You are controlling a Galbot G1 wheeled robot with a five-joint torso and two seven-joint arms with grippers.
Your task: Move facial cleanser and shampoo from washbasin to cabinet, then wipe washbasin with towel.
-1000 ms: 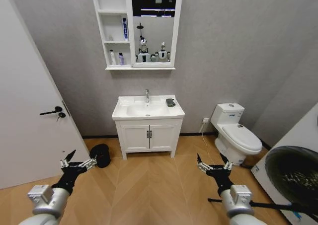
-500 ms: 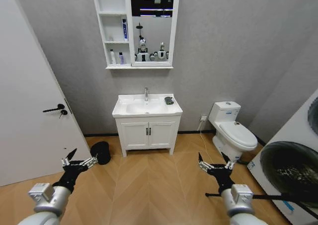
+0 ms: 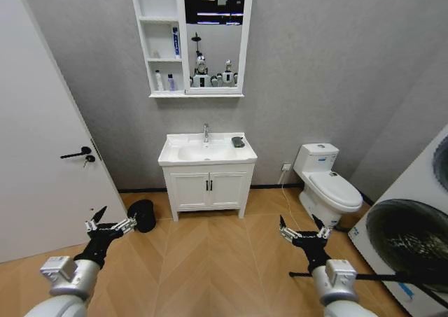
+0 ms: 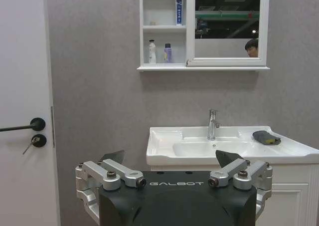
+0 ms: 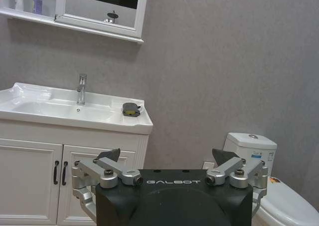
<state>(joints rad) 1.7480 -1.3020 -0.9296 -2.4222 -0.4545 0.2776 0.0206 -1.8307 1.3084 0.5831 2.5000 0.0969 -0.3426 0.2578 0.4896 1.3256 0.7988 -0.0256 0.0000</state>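
Note:
The white facial cleanser (image 3: 159,81) and the purple shampoo (image 3: 171,82) stand side by side on the lowest shelf of the wall cabinet (image 3: 159,93). The left wrist view shows the cleanser (image 4: 152,52) beside the shampoo (image 4: 168,53). Below it is the washbasin (image 3: 168,156) with the dark towel (image 3: 239,142) folded on its right rim. The towel (image 4: 266,137) lies right of the tap. My left gripper (image 3: 110,227) and right gripper (image 3: 302,231) hang open over the floor, well short of the basin. From the right wrist, the towel (image 5: 131,109) sits on the basin (image 5: 99,121).
A blue-and-white tube (image 3: 176,42) stands on the middle shelf. A white door (image 3: 42,156) is at the left and a black object (image 3: 142,215) lies on the floor. A toilet (image 3: 329,187) and a washing machine (image 3: 413,240) are at the right. Wood floor lies before the floor cupboard (image 3: 208,191).
The whole head view shifted a little over the last second, bringing more of the washing machine into sight, so the camera moved. Both grippers stay open and low.

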